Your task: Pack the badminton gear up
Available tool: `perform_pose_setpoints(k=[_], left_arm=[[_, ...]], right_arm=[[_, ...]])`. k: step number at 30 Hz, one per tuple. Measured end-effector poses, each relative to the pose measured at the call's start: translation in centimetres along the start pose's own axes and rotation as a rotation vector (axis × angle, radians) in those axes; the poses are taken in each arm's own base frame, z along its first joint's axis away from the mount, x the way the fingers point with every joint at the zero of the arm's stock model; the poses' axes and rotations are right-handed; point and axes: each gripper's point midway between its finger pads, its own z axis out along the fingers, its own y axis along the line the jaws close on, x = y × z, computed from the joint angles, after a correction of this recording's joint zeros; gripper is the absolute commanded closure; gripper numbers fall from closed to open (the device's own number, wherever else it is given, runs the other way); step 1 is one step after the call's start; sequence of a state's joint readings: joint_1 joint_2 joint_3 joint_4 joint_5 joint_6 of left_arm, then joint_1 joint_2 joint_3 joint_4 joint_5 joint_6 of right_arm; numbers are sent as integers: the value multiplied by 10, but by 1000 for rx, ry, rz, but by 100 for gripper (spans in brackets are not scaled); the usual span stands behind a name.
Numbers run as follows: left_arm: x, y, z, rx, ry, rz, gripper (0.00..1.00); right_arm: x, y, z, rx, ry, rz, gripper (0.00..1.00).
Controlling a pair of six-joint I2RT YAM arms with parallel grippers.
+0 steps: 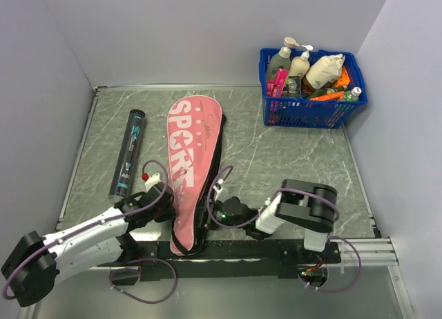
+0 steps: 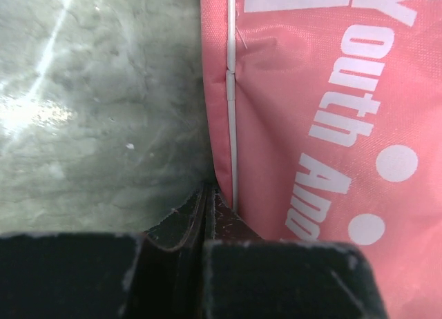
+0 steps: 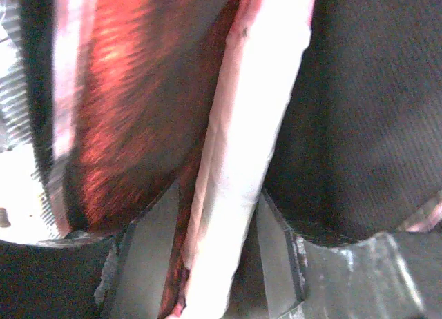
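Plainly the trouble would start at the near end of the cover (image 1: 190, 146), low in the middle of the overhead frame, where both arms meet it. The left jaws (image 2: 205, 191) are closed tight, with the tips meeting right on the cover's white-piped left hem. The pinch looks to take only a sliver of fabric, so any pull to lift or spread the opening could let the hem slide out and the cover drop flat.

The right jaws (image 3: 219, 195) stand part-way apart on either side of a pale strip (image 3: 235, 126) at the cover's right edge. It is too blurred to say whether that is a racket handle or the cover's lip, or whether the jaws press on it. If they are loose, the strip could slip sideways and the mouth fall shut.

Further up the frame the cover runs away from both arms, lettered face up on the bench (image 1: 276, 153). The black tube (image 1: 128, 153) lies just left of it, outside the cover; a careless sweep of the left arm could roll it. The blue basket (image 1: 311, 112) stands at upper right, well apart.
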State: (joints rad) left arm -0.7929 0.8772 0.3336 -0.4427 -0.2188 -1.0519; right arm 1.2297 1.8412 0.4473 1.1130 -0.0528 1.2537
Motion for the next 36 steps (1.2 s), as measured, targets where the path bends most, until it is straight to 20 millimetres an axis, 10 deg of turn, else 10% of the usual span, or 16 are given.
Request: perform_pose_setpoints(k=[20, 30, 36], left_arm=[[-21, -9, -20, 23, -74, -42, 88], [-92, -79, -75, 172, -244, -1, 86], [-78, -107, -47, 206, -151, 91, 89]], right_arm=[[-50, -61, -115, 535, -198, -146, 37], [-180, -68, -159, 722, -433, -167, 34], [-254, -53, -147, 705, -451, -160, 32]])
